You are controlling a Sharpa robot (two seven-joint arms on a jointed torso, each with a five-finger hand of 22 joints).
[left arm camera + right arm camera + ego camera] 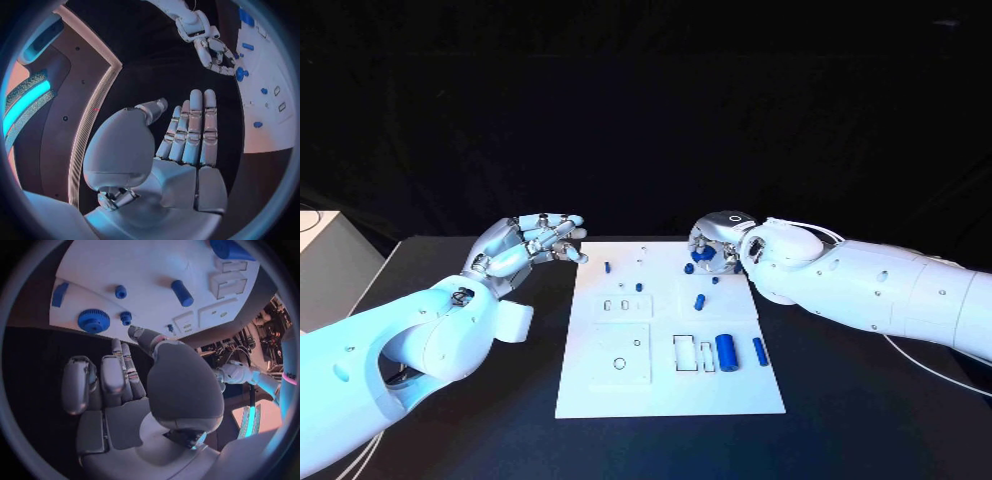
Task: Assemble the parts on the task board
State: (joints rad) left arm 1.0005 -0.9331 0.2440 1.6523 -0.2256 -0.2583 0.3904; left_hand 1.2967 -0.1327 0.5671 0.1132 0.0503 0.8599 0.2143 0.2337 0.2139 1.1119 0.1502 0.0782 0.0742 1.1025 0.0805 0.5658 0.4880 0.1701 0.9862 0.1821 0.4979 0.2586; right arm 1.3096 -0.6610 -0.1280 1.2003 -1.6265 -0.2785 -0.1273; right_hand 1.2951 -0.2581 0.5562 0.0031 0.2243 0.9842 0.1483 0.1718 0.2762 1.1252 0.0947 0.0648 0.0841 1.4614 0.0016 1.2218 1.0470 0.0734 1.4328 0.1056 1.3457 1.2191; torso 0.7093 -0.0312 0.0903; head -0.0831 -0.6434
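Observation:
The white task board (668, 390) lies in the middle of the black table. My right hand (720, 243) hovers over the board's far right part, its fingers bent down beside a blue gear (702, 256). In the right wrist view the gear (94, 321) lies on the board just past the fingertips (117, 347), and nothing is in the palm. My left hand (535, 241) is raised off the board's far left corner, fingers stretched out and holding nothing. A thick blue cylinder (727, 352) and a slim blue bar (760, 350) lie at the board's right side.
Small blue pegs (700, 301) are scattered over the board's far half, among empty slots (685, 352) and a recessed square (622, 352). Black table surface runs on both sides of the board. A pale box edge (322, 262) stands at the far left.

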